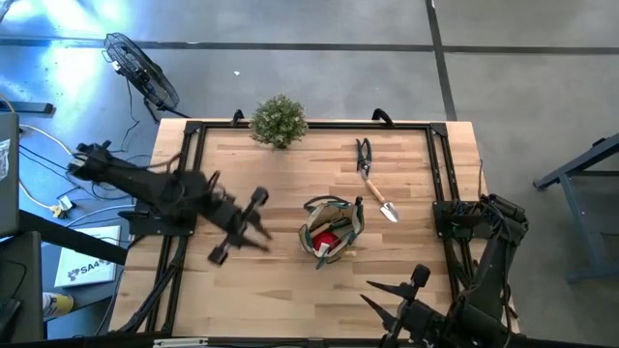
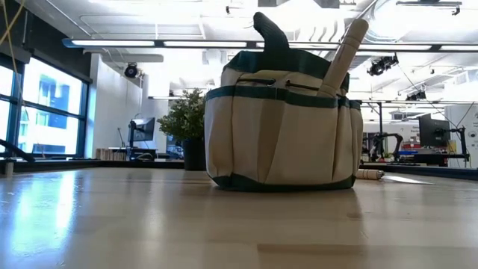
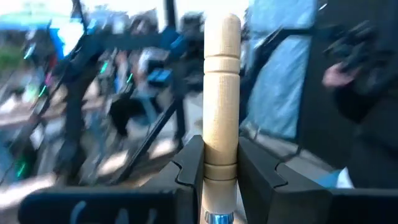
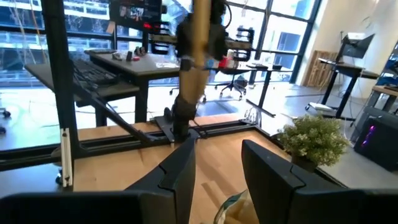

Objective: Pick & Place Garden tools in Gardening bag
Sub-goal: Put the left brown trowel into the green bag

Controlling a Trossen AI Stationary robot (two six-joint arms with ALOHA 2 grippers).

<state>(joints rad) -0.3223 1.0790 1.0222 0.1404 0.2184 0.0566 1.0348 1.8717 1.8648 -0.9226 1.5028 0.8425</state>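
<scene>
High view: the gardening bag (image 1: pixel 332 229) sits at centre, with a trowel (image 1: pixel 377 196) and snips (image 1: pixel 363 153) loose to its upper right. The left gripper (image 1: pixel 239 232) is left of centre.

Left wrist view: jaws clamped on a wooden handle (image 3: pixel 221 93), judged light, rigid and smooth.

Right wrist view: the right gripper (image 4: pixel 217 163) has its jaws apart, holding nothing.

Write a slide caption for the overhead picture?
Left tool carries a wooden-handled garden tool beside the gardening bag; snips and trowel wait.

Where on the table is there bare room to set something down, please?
Bare wood lies along the near edge before the gardening bag, and between the potted plant and the left end effector. The snips and trowel crowd the right.
</scene>
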